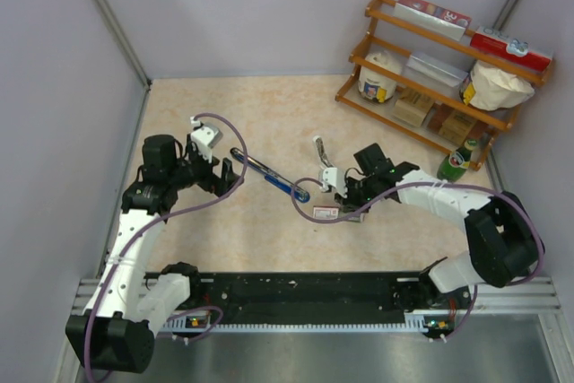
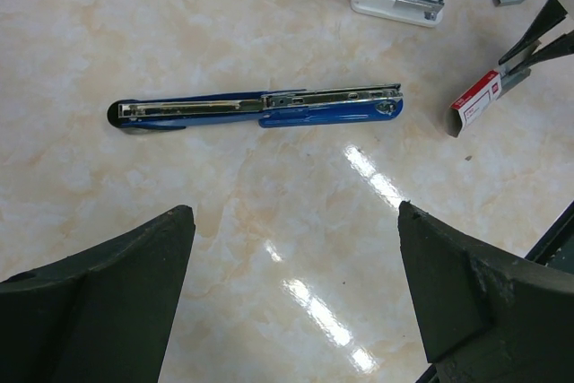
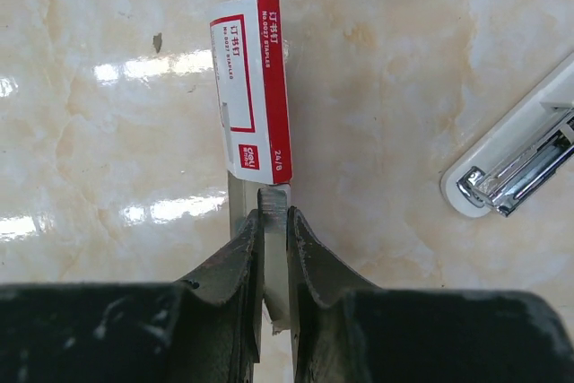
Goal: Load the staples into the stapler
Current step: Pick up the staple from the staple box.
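A: Blue stapler [image 2: 269, 107] lies opened flat just beyond your wide-open, empty left gripper [image 2: 294, 213]. And right?
B: Your right gripper [image 3: 273, 221] pinches a block of staples in the grey tray [image 3: 240, 199] poking from the box [image 3: 256, 87]; pull straight, slowly, so no staples spill.

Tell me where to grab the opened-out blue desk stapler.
Probably across its narrow width near the middle, coming down from above: the blue desk stapler lies unfolded flat on the beige table, slim, so only its long sides give opposing faces.
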Available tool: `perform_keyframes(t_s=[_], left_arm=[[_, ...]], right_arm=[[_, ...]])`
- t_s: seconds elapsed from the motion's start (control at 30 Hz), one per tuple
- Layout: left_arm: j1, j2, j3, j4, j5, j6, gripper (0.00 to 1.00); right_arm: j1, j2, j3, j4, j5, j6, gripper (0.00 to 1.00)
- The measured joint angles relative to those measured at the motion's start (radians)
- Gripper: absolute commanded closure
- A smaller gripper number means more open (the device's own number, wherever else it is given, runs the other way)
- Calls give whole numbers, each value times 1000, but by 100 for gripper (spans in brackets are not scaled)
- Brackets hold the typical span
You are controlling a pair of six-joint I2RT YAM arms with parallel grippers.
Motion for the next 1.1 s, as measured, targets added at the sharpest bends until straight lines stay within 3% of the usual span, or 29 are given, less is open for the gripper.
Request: perform_keyframes(t_s=[0.27,0.53,0.8,1.1], left_arm=[[-16,8,0,0,85,36,1],[-142,89,18,-3,117,105,1],[-277,103,35,-18,121,166,1],[-295,103,36,-26,125,186,1]], right_arm=[[-74,-2,49,-92,-149,6,100],[-122,105,144,-247,-278,-32,100],[-122,193,147,-335,-258,-67,100],[-86,239,147,-344,-177,-87,100]])
